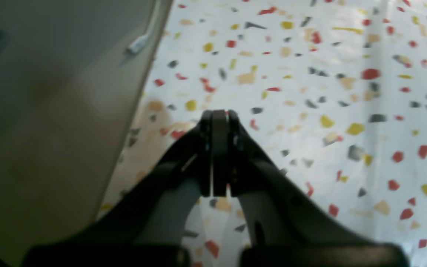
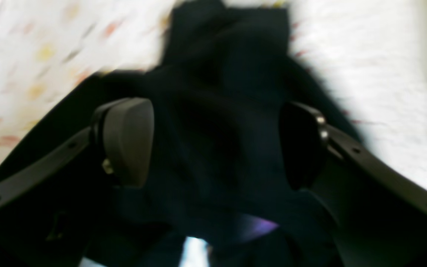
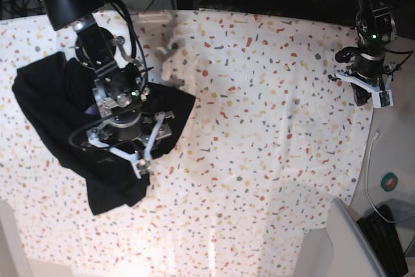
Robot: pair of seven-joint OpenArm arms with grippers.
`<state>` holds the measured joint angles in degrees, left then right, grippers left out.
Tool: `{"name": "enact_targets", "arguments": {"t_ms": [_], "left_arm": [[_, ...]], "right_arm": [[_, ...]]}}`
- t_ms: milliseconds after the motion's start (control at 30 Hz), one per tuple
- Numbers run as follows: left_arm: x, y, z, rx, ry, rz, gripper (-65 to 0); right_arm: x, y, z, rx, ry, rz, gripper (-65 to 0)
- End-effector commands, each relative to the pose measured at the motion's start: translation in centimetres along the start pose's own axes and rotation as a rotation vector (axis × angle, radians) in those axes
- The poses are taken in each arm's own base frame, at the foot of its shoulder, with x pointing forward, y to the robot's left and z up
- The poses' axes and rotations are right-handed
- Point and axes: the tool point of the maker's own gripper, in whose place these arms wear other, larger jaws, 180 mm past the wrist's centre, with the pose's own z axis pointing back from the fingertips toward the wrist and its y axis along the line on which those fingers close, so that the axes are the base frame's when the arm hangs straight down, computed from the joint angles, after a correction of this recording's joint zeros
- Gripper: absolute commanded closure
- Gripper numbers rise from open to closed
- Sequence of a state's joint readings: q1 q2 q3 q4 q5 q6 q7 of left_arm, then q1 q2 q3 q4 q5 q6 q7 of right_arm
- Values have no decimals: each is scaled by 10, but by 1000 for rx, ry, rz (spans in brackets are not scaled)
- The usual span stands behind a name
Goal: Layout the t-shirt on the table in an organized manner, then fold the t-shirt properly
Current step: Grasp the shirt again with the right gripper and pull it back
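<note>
Black fabric, the t-shirt (image 3: 58,115) lies crumpled on the left part of the table (image 3: 259,128) in the base view, bunched rather than spread flat, with one lobe trailing toward the near edge. A bit of purple print (image 2: 254,226) shows low in the right wrist view, which is blurred.

The right gripper (image 3: 120,150) hangs directly over the shirt. Its jaws stand wide apart, one pad on each side of the dark cloth below, and no fabric is pinched between them; whether the pads touch the shirt cannot be told.

The left gripper (image 1: 219,115) is well away from the shirt, at the far right edge of the table in the base view. Its jaws are pressed together with nothing between them, above the bare speckled cloth. Beside the table edge there, a thin white cable (image 3: 369,167) runs down toward a keyboard (image 3: 389,238).
</note>
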<state>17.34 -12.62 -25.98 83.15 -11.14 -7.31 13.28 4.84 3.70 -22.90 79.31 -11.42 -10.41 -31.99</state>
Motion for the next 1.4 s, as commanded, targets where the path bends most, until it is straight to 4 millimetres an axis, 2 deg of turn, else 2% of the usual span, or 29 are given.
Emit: {"name": "enact_targets", "arguments": {"t_ms": [0, 100, 233, 300, 333, 400, 500, 533, 567, 667, 767, 900, 1000, 1200, 1300, 1367], "left_arm": [[14, 7, 1, 12, -43, -8, 0], [8, 9, 3, 14, -28, -17, 0], [4, 9, 5, 14, -21, -21, 0], [3, 8, 5, 12, -20, -19, 0], [3, 7, 5, 10, -19, -18, 0], [3, 6, 5, 8, -18, -19, 0], [2, 5, 5, 5, -18, -20, 0], [3, 4, 5, 3, -19, -20, 0], [3, 4, 5, 3, -19, -20, 0], [5, 4, 4, 3, -23, -18, 0], [7, 3, 3, 2, -27, -17, 0], [14, 1, -1, 0, -43, -12, 0], [16, 0, -1, 0, -49, -11, 0], [18, -3, -3, -10, -51, -16, 0], [18, -26, -6, -78, -44, -64, 0], [13, -49, -6, -141, -31, -96, 0]], "right_arm": [[16, -7, -3, -35, -42, 13, -482], [14, 4, -8, -31, -21, 32, -480], [14, 9, -16, -55, -31, 85, -480], [9, 9, -22, -67, -33, 129, -458], [10, 8, -24, -71, -42, 145, -420], [7, 9, -29, -69, -47, 160, -303], [5, -3, -36, -87, -40, 145, -50], [4, -9, -36, -98, -34, 128, 0], [3, -12, -34, -106, -36, 112, 0], [1, -23, -13, -132, -71, 37, 0], [3, -33, 26, -156, -144, -6, 0], [-15, -42, 78, -163, -188, -8, 0], [-40, -68, 107, -219, -163, -17, 0], [-95, -134, 134, -393, -75, -20, 0], [-126, -165, 141, -476, 5, -24, 0], [-151, -180, 141, -518, 70, -33, 0]]}}
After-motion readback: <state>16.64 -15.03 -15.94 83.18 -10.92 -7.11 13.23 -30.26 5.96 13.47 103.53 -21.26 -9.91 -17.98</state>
